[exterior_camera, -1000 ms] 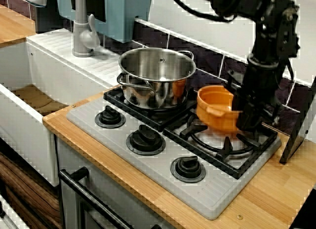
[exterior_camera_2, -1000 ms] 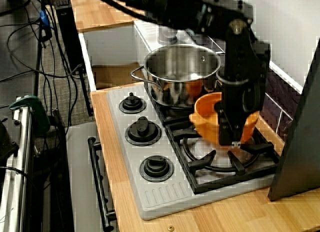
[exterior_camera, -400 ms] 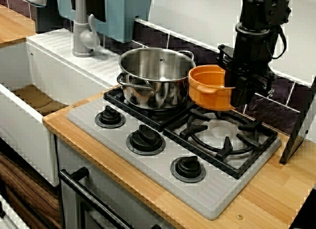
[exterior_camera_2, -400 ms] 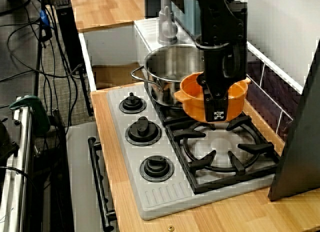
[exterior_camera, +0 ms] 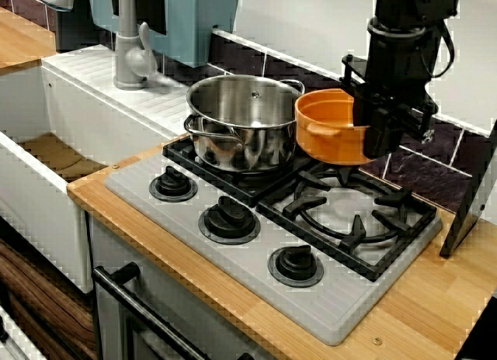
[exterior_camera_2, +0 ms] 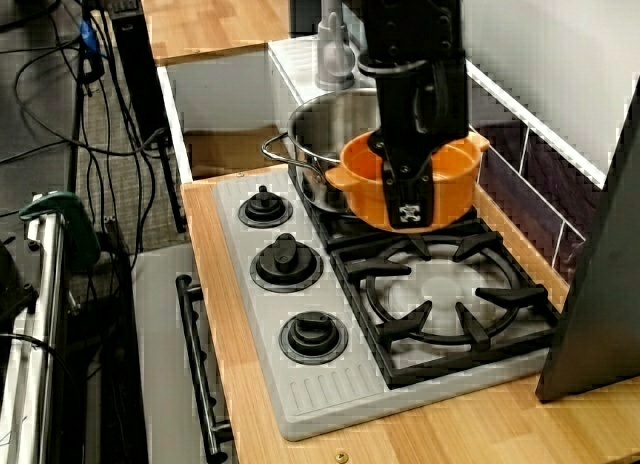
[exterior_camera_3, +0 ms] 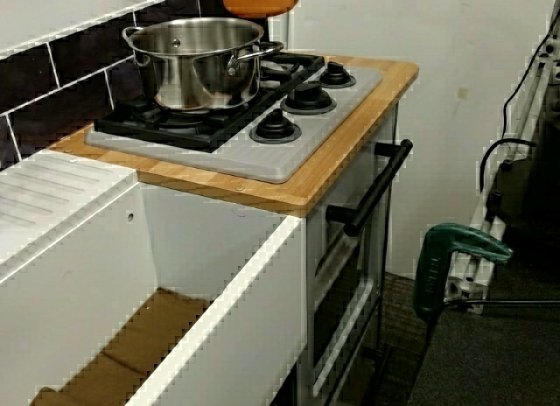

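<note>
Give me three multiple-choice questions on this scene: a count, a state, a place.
1. How many knobs has the stove? A two; B three; C five.
2. The orange pot is: A lying on its side; B held up by the gripper; C upside down.
3. The steel pot stands: A on a stove grate; B on the knobs; C inside the orange pot.
1 B, three in a row; 2 B, fingers clamp its wall; 3 A, grate shows beneath it.

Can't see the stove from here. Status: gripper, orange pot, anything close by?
Gripper shut on orange pot. Pot in the air over bare burner. Steel pot close alongside, contact unclear.
</note>
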`<state>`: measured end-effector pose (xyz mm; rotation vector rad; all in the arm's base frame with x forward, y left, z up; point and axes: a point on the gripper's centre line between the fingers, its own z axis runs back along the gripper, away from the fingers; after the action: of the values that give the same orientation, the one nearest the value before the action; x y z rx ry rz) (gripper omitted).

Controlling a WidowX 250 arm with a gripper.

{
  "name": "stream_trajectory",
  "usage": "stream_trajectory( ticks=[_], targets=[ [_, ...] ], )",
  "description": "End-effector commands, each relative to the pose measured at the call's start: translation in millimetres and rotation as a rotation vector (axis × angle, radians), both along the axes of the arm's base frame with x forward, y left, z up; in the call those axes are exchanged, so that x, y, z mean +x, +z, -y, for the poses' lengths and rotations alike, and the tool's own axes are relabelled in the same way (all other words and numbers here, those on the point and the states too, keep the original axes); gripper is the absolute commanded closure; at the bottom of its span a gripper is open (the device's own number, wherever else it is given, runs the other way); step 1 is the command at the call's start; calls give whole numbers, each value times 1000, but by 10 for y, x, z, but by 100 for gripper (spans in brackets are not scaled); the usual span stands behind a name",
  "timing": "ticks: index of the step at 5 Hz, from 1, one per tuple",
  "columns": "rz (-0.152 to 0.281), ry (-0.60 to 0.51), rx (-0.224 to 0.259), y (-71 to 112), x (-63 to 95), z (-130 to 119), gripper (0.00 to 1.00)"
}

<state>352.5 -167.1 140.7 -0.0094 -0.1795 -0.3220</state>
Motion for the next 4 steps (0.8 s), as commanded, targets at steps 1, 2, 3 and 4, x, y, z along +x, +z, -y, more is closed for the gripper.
stream_trajectory(
  ticks=[1, 2, 3, 4],
  targets=[
    [68, -69, 11, 412, -23, -13, 100],
    [66, -57, 32, 548, 50, -142, 100],
    [78, -20, 18, 648, 110, -293, 100],
    [84, 17, 94, 665, 158, -457, 100]
  ],
)
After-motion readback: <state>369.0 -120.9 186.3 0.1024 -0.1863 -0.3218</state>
